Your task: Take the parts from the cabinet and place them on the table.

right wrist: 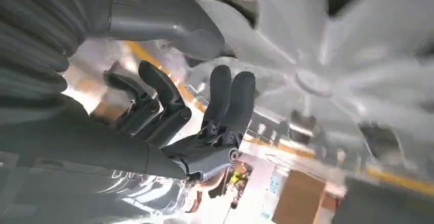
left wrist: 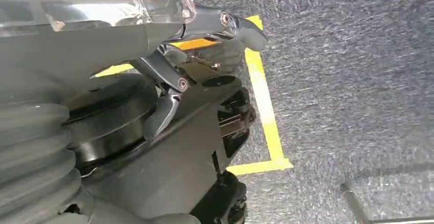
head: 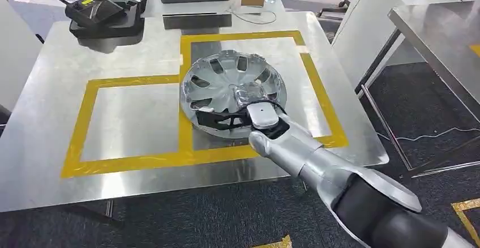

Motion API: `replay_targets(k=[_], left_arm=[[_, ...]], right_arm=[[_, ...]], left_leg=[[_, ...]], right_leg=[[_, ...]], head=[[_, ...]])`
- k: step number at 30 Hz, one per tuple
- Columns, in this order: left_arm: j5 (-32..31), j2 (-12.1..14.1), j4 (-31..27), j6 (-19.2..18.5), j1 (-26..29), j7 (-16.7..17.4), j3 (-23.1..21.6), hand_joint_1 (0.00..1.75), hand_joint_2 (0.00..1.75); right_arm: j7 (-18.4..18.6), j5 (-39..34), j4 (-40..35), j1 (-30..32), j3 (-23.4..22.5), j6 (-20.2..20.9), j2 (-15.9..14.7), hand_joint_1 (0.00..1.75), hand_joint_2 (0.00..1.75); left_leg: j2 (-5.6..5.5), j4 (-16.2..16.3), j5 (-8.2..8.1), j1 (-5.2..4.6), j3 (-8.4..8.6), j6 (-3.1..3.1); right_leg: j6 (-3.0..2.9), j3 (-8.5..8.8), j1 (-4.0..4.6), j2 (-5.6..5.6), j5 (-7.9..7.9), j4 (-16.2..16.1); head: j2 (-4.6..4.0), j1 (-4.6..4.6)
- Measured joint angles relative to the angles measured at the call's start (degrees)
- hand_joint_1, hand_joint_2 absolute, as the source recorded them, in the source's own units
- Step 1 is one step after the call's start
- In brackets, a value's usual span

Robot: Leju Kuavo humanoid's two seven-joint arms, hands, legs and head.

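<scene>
One silver wheel cover [head: 232,92] on the steel table [head: 51,112] at centre, right hand [head: 249,115] over the cover, left hand [left wrist: 169,75] hanging with fingers loosely apart, one open black case [head: 107,7] at eleven o'clock holding a controller [head: 93,5].

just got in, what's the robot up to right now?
It's busy with a silver wheel cover on the steel table. The right hand is over the cover, inside the yellow tape outline; whether the cover lies flat is unclear. The left hand hangs over the carpet, holding nothing. A black case sits at the far corner.
</scene>
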Motion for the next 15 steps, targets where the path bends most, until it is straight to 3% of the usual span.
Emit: replay_targets(k=[4,7,11,15], left_arm=[[0.0,0.1,0.0,-0.7,0.0,-0.7,0.0,0.00,1.75],[0.0,0.2,0.0,-0.7,0.1,-1.1,0.0,0.00,1.75],[0.0,0.3,0.0,-0.7,0.2,-1.3,0.0,0.00,1.75],[0.0,0.5,0.0,-0.6,0.4,-1.4,0.0,0.00,1.75]], right_arm=[[-8.4,-10.4,-4.9,2.6,-3.6,-12.5,-2.5,1.75,1.75],[-15.7,-22.8,-10.7,5.9,-7.7,-17.9,-4.8,1.75,1.75],[-22.7,-38.2,-18.3,10.8,-12.9,-20.5,-7.2,1.75,1.75],[-25.4,-47.0,-25.2,14.3,-17.5,-22.5,-9.6,1.75,1.75]], left_leg=[[-0.41,0.0,-0.05,0.00,0.28,-0.06],[-0.67,0.0,-0.09,-0.01,0.40,-0.11],[-0.76,0.0,-0.11,-0.01,0.49,-0.14],[-0.80,-0.1,-0.13,0.00,0.56,-0.17]], right_leg=[[-0.17,0.23,-0.01,-0.30,-0.20,0.0],[-0.12,0.39,-0.03,-0.53,-0.27,0.0],[-0.07,0.52,-0.03,-0.61,-0.32,-0.1],[-0.08,0.54,-0.03,-0.60,-0.33,-0.1]], head=[[0.00,-0.02],[0.00,0.04],[0.00,-0.02],[0.00,-0.05]])
